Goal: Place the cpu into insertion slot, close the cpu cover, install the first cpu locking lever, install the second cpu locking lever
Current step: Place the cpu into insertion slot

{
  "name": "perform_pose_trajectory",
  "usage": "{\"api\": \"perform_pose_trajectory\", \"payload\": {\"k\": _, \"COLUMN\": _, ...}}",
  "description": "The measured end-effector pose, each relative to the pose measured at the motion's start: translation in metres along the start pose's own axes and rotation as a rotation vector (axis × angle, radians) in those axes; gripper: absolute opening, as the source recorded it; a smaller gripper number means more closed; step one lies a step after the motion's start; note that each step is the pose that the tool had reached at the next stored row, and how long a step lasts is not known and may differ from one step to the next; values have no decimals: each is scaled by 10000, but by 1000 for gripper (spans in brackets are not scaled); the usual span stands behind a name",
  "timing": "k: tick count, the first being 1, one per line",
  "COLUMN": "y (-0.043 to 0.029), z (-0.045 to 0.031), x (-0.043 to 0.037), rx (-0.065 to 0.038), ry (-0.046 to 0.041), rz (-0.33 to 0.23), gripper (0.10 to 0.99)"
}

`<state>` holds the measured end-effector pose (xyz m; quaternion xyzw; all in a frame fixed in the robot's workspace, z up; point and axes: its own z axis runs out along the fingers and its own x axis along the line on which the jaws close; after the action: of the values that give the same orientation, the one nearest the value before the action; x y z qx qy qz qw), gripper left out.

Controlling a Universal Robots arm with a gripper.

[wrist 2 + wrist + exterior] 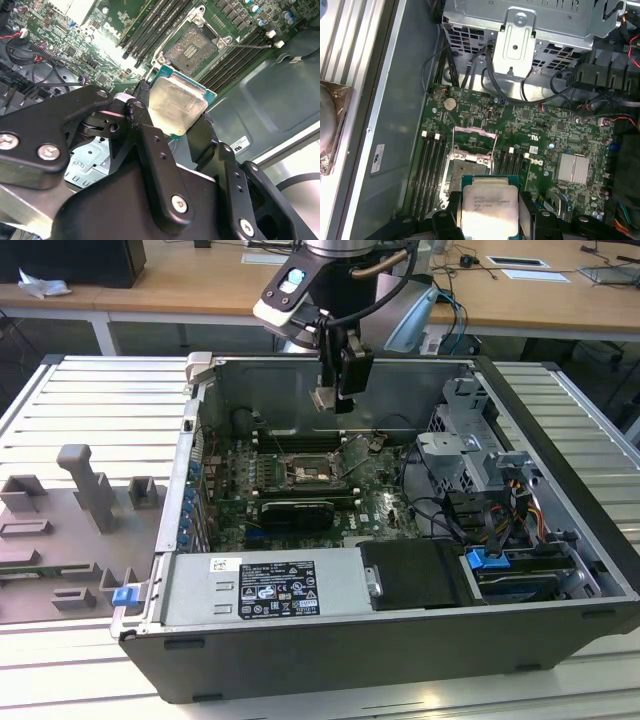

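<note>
My gripper (326, 400) hangs above the open computer case, shut on the cpu (322, 398), a flat square chip with a silvery-grey top. In both wrist views the cpu (177, 107) (490, 207) sits between the black fingers (143, 97), held by two opposite edges. The insertion slot (318, 472) (192, 46) (462, 174) lies open on the green board, below and a little aside of the chip. The cpu cover (474, 135) stands raised at the slot's edge. A thin metal lever (247, 46) sticks out beside the slot.
A long black card with a fan (298, 512) lies in front of the slot. Memory slots (431, 165) flank it. A metal drive cage (470, 455) with cables fills the exterior view's right. A grey power supply (265, 588) lies in front, and a grey fixture (90, 490) stands outside the case.
</note>
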<state>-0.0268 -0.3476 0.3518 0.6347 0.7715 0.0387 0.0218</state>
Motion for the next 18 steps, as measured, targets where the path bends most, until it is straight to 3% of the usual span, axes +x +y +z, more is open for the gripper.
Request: {"api": "perform_pose_trajectory", "payload": {"k": 18, "y": -9, "z": 108, "x": -2, "rx": 0, "ry": 1, "rz": 0, "gripper": 541}}
